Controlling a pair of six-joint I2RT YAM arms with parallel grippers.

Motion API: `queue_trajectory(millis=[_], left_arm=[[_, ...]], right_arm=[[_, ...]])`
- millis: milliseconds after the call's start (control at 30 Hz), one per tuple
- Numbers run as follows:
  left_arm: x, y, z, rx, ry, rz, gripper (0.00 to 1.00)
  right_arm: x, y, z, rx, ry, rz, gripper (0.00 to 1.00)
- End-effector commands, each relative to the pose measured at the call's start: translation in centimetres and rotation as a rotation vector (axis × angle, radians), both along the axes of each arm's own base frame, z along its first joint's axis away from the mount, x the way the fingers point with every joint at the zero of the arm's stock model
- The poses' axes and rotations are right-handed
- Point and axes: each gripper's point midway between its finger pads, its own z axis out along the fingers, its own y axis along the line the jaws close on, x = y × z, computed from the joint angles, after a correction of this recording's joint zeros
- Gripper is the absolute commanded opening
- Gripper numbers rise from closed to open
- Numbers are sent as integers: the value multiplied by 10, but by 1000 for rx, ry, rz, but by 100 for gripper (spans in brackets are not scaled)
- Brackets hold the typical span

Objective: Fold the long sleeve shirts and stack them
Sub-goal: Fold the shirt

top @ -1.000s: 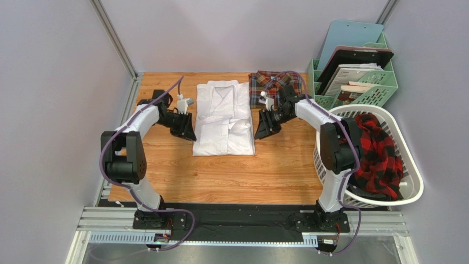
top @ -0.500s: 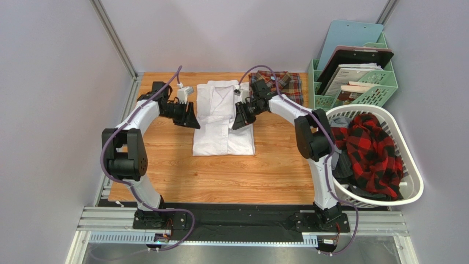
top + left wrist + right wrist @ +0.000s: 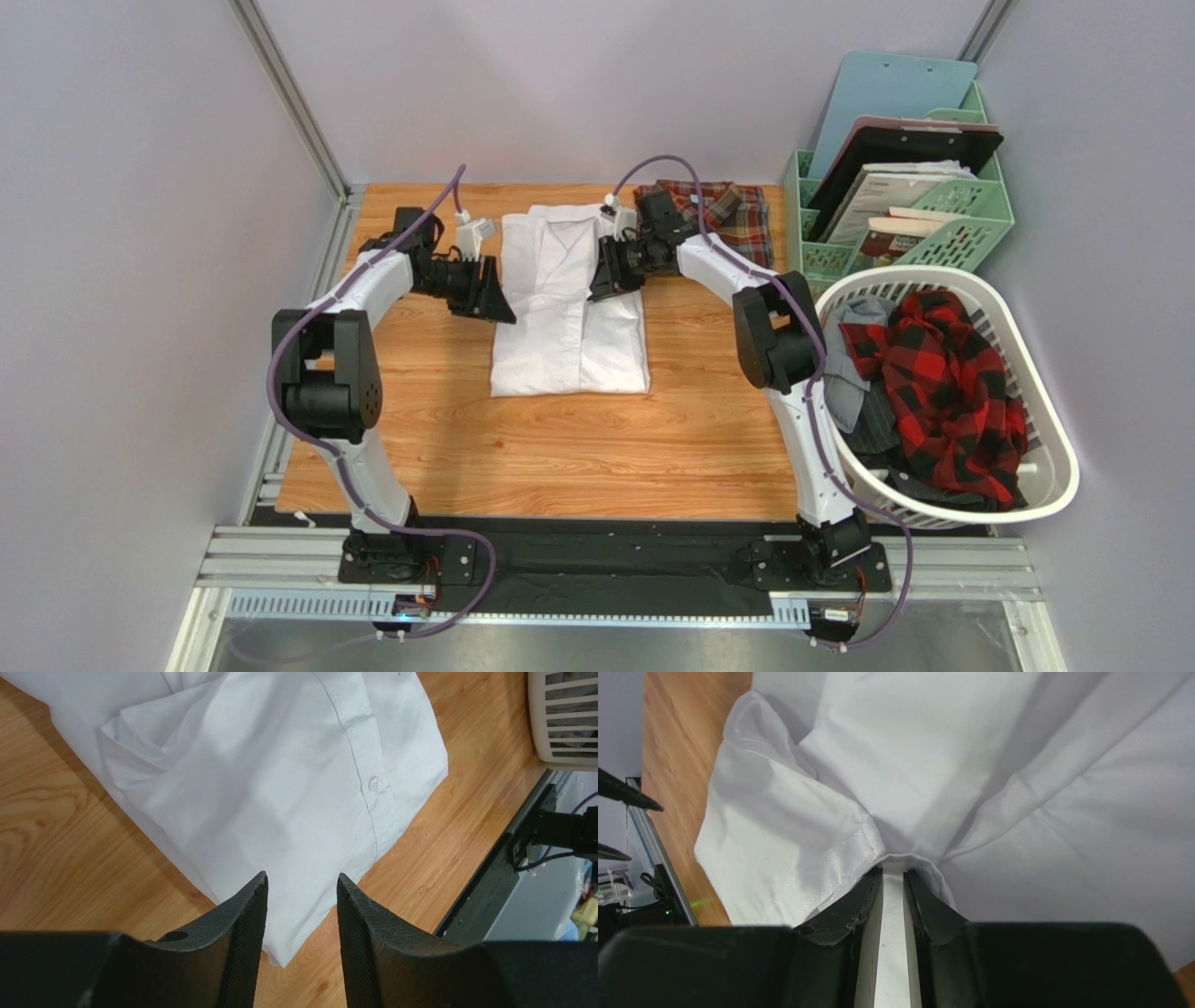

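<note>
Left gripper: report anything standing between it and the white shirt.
Nothing visible does. The left gripper hangs, jaws open, right at the edge of the white shirt, with only air between them.

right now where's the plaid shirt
In the top view the plaid shirt lies at the far right of the table, between the white shirt and the green file rack.

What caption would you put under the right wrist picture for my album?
The right jaws pinch a gathered fold of the white shirt lying on the wooden table.
</note>
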Motion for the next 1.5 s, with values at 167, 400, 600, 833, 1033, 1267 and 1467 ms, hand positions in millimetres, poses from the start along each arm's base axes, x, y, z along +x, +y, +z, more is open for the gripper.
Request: queue_trajectory(millis=[167, 400, 600, 833, 1033, 1267, 1467], left_arm=[[-30, -26, -15, -112, 103, -28, 43], [-42, -27, -49, -95, 232, 43, 41], [-29, -25, -42, -75, 171, 37, 43], [-21, -25, -44, -69, 169, 40, 44], [-44, -42, 19, -287, 46, -37, 47], [-100, -64, 27, -421, 155, -91, 59], [-84, -71, -4, -446, 298, 1, 70]], right_arm=[[23, -2, 5, 2, -58, -50, 35], [28, 8, 26, 68, -75, -53, 26], [17, 23, 24, 170, 17, -37, 10], [26, 8, -1, 139, 87, -136, 11], [15, -13, 65, 166, -6, -71, 39], [-101, -8, 138, 286, 18, 102, 69], [-163, 19, 84, 288, 225, 144, 85]])
